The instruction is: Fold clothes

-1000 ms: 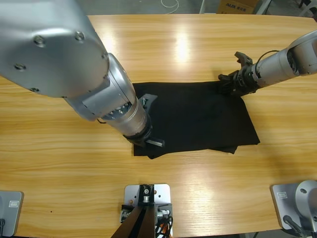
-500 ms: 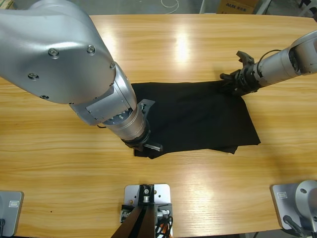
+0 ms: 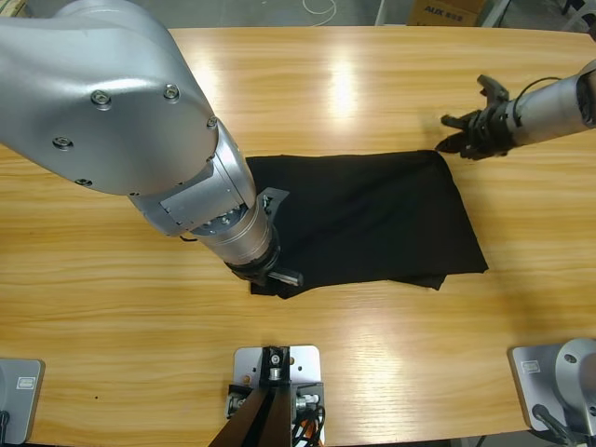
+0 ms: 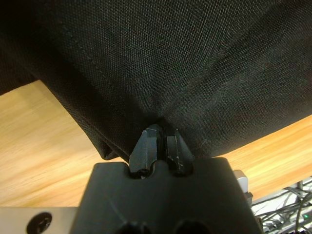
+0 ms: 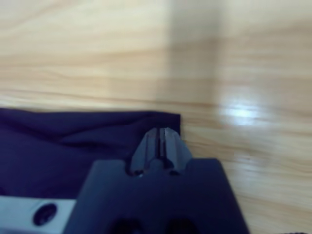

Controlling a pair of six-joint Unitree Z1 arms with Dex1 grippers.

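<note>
Pressing on the near-left corner of the polo shirt (image 3: 372,219) was my left claw (image 4: 162,139), jaws squeezed together with the tips resting on the black knit, down around 7 o'clock on the fabric. In the left wrist view the cloth filled almost everything above the jaws, with a stitched hem running diagonally and bare wood showing either side. The shirt itself lay folded into a rough rectangle at the middle of the desk (image 3: 372,84), flat, with a lower layer peeking out along the near edge. My right claw (image 3: 463,130) sat up at about 2 o'clock, just off the shirt's far-right corner, hovering over plain wood. In the right wrist view its jaws looked pressed shut with nothing in them, the shirt corner just beyond the tips.
</note>
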